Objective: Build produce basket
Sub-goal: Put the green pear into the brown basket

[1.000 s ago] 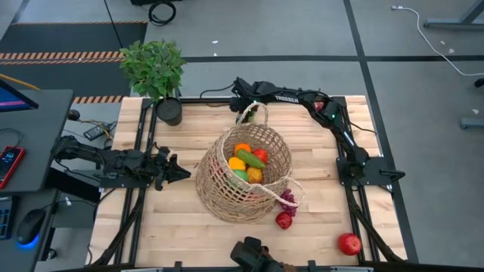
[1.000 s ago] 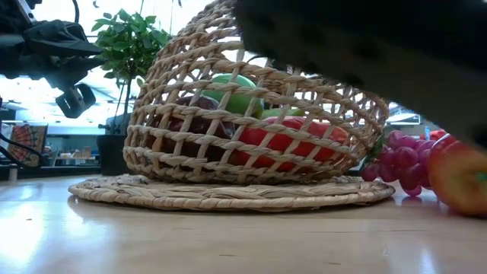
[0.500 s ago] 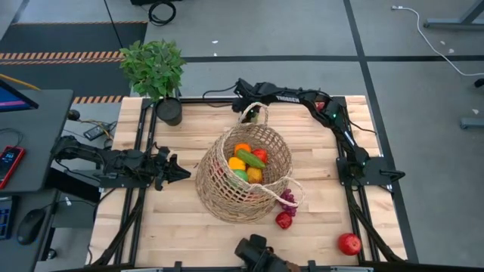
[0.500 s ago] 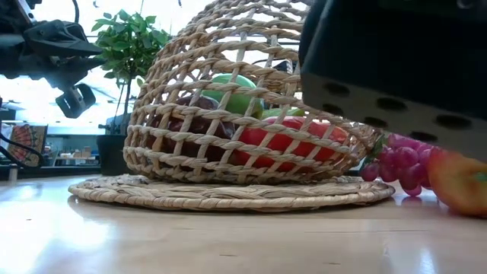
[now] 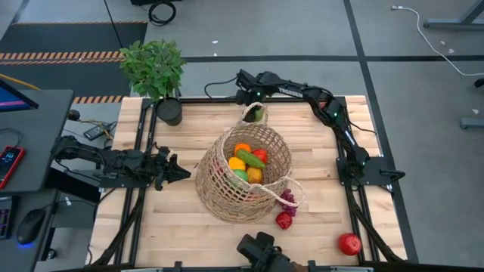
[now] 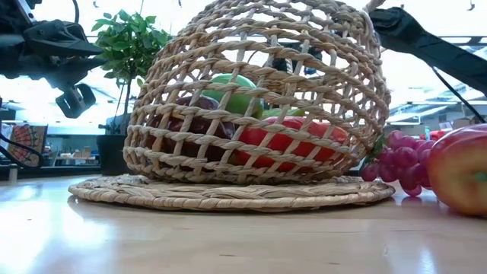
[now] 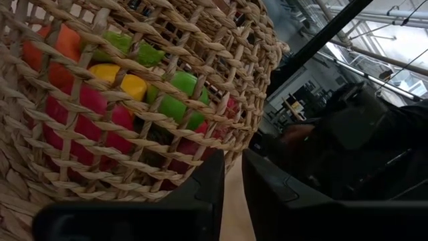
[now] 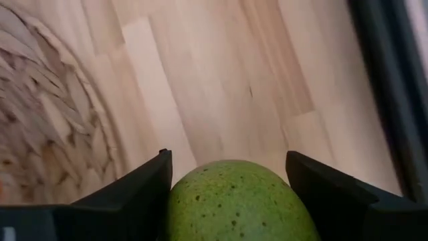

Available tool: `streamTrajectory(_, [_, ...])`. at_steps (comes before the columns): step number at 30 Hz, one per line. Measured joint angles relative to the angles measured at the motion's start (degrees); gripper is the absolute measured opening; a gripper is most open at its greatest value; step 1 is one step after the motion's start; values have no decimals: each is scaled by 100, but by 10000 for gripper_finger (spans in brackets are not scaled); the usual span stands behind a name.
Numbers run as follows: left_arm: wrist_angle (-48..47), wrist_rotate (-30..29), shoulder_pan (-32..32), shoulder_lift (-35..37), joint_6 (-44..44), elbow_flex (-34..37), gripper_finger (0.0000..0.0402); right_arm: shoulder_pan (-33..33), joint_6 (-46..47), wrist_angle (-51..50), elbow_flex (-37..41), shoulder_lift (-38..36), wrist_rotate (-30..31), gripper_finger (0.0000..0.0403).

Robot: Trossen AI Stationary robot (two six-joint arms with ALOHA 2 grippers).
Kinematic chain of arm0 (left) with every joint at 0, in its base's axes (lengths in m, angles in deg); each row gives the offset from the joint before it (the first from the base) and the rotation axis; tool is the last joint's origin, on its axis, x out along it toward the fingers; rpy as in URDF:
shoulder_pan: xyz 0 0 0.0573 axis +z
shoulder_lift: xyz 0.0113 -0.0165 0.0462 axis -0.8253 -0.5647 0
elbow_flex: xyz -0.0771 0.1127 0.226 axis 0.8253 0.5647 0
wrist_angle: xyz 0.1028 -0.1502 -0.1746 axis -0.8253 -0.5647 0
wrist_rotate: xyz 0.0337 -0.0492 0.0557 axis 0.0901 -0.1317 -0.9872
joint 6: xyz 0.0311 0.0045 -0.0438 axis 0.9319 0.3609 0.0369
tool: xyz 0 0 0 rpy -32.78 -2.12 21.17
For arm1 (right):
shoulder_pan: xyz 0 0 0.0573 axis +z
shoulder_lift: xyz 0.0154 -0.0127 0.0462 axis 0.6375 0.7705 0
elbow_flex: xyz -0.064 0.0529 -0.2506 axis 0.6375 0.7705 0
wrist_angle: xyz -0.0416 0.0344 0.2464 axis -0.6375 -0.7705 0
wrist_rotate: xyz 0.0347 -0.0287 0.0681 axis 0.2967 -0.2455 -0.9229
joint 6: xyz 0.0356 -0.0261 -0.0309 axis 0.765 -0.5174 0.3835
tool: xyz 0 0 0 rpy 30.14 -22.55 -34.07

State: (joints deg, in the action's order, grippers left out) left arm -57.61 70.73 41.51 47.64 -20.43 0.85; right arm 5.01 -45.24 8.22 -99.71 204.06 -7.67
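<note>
Now the right gripper (image 5: 257, 113) clamps a speckled green fruit (image 8: 239, 201) above the basket's (image 5: 227, 198) far handle; basket upright, mouth facing up. Left gripper (image 5: 172, 171) waits left, fingers nearly together.

The surface (image 5: 181, 227) was a light wooden plank top set in a black frame. A leafy green potted plant (image 5: 153, 66) stood in a small black pot (image 5: 169, 112) at the far left corner of the surface. Beside the surface, on the left, a dark desk (image 5: 38, 128) carried a red phone (image 5: 9, 162). A computer mouse (image 5: 29, 227) lay near the desk. Orange-and-black hazard tape (image 5: 60, 55) marked the floor beyond the surface.
</note>
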Motion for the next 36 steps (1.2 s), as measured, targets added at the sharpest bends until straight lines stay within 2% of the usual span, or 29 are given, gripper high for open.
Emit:
streamTrajectory(5, [0,0,1,-2,-2,1,59,-101,424,-681,-726,1,47,287])
streamTrajectory(11, [0,0,2,-2,-1,1,63,-314,1499,-1821,-1788,-2,423,288])
streamTrajectory(16, [2,0,0,0,-2,0,58,-389,1938,-2180,-1608,-456,432,288])
streamTrajectory(26, [2,-1,0,0,0,1,62,-176,2587,-2060,-1609,-2073,1023,289])
streamTrajectory(36, [2,-2,1,-2,-4,1,62,438,3680,-1115,-1610,-3903,671,289])
